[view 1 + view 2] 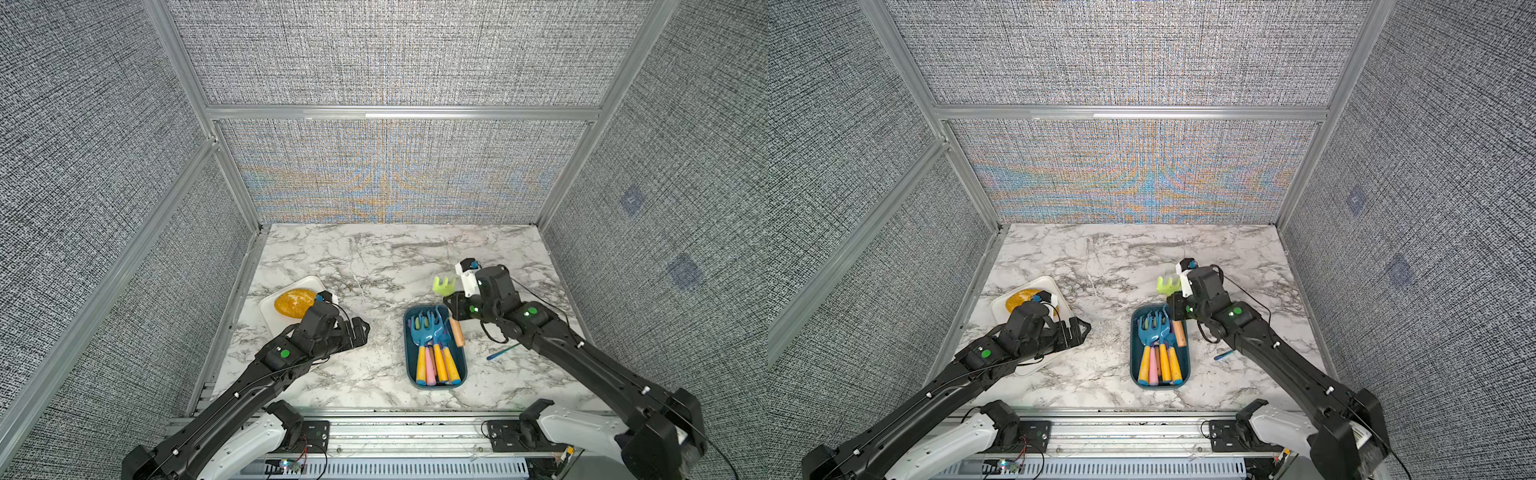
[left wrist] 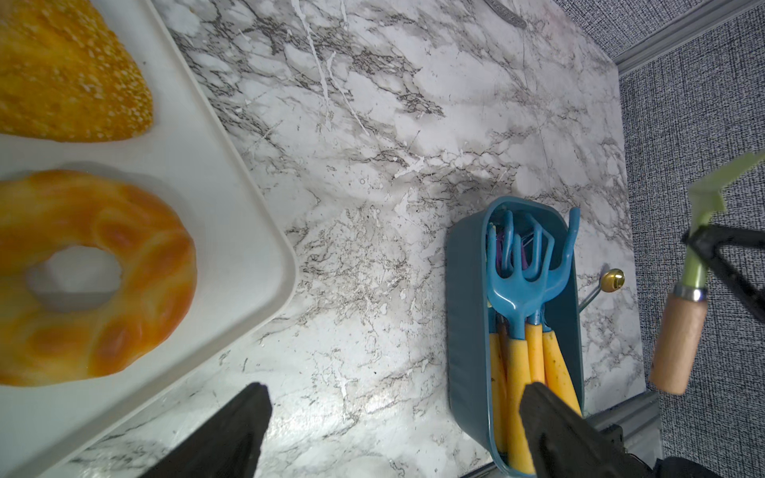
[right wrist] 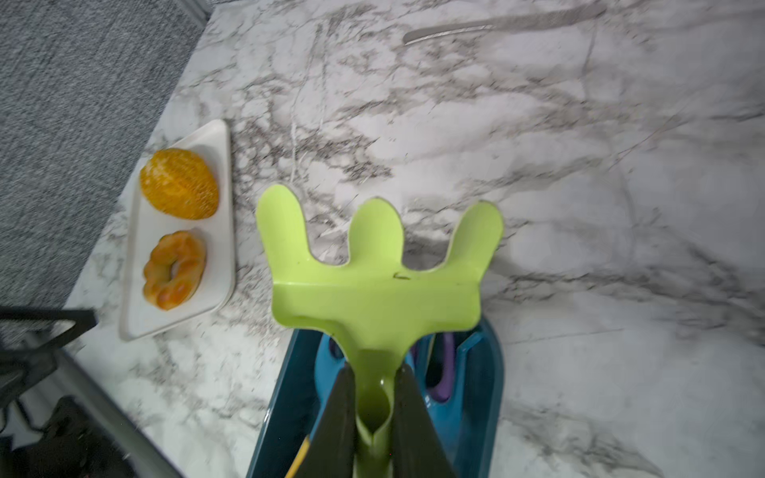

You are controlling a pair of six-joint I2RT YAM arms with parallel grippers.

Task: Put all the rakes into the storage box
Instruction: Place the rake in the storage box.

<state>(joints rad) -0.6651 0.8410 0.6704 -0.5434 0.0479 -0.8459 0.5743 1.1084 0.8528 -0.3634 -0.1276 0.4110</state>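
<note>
Storage box point(image 1: 408, 353) crammed: blue rakes point(image 1: 428, 332); surrounding tabletop point(image 1: 353, 257) mostly free.

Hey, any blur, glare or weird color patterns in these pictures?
In both top views, rainbow moiré ripples across the back wall; in the left wrist view, the green rake is smeared and soft, with a glare patch on the marble table; in the right wrist view, the rake's head is fairly sharp, the table behind slightly blurred.
</note>
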